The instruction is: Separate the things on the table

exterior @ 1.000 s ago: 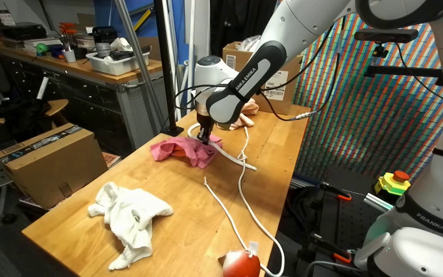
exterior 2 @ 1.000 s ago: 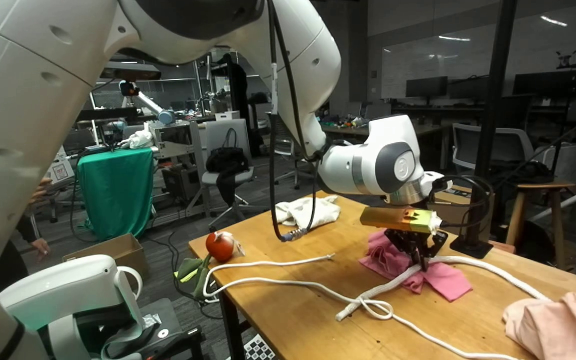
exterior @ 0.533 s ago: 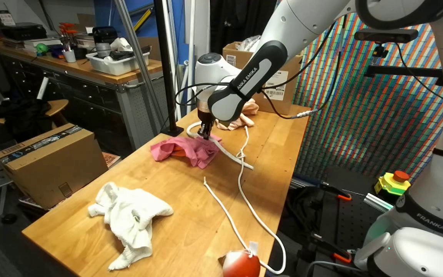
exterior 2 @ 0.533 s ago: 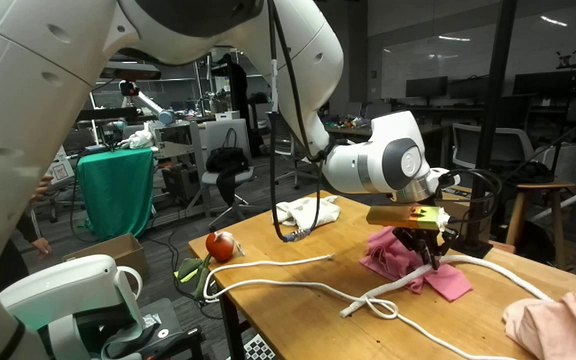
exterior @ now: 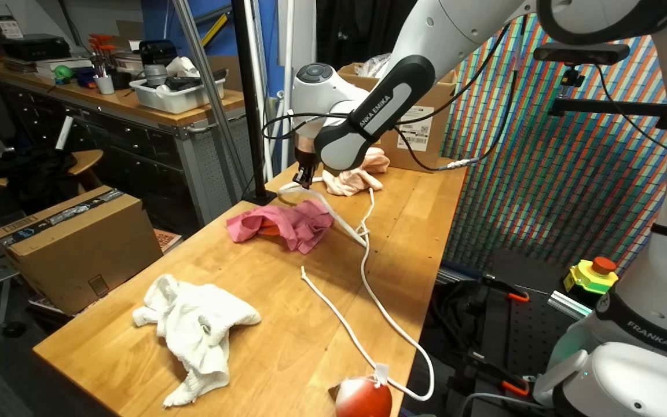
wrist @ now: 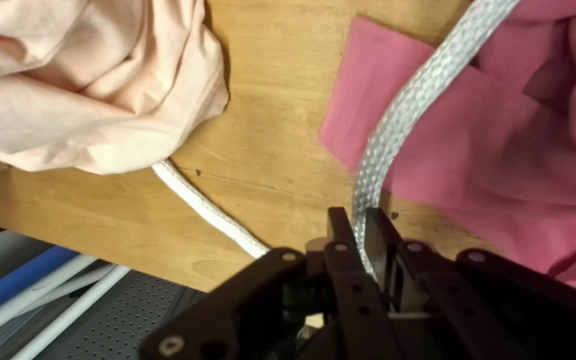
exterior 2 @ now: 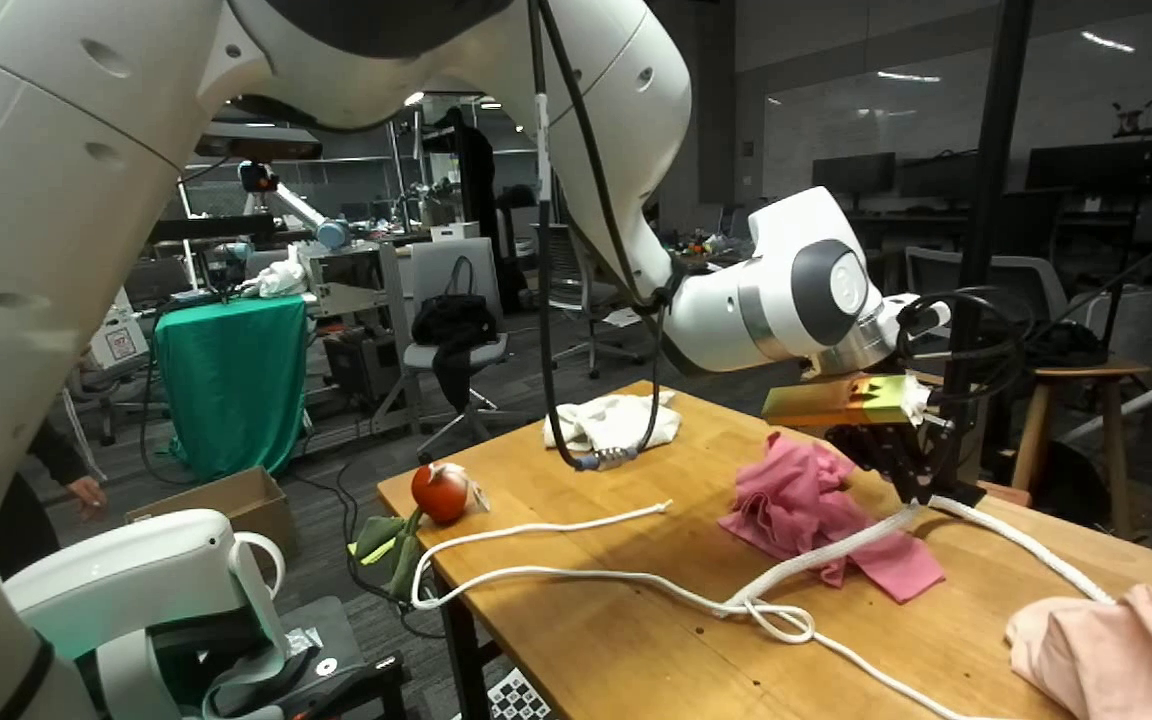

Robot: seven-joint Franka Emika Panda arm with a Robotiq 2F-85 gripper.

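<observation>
Gripper [wrist: 357, 216] in wrist view: fingertips clamped on white cord [wrist: 406, 106], cord pinched btwn them. Held pt. peaks above table [exterior: 287, 347], near pink cloth [wrist: 478, 150]. Thick cord runs over the pink cloth one way; other way it goes out of sight at peach cloth [wrist: 118, 100].

In an exterior view, thick end sits by loose loop of thin cord [exterior 2: 576, 571]; can't tell if 1 cord or 2. Thin cord bends out past table edge, near round red-orange thing [exterior 2: 439, 493] at corner. White cloth [exterior: 197, 330] toward same end, well apart from the pink cloth; orange patch [exterior: 270, 227] shows in pink folds.

Containers: cardboard box [exterior: 439, 133] behind peach cloth, crinkled plastic [exterior: 373, 65] sticking up at top. White bin [exterior: 174, 103] on bench [exterior: 110, 104]: grey item [exterior: 155, 74], white item [exterior: 183, 67], black item [exterior: 184, 81], heaped to/above rim; rest too small to tell. White cup [exterior: 104, 84] holds red-handled tools [exterior: 102, 51], standing. Taped box [exterior: 79, 249] beside table: flaps down, contents hidden. Open box [exterior 2: 256, 515] on floor: can't see what's in it.
</observation>
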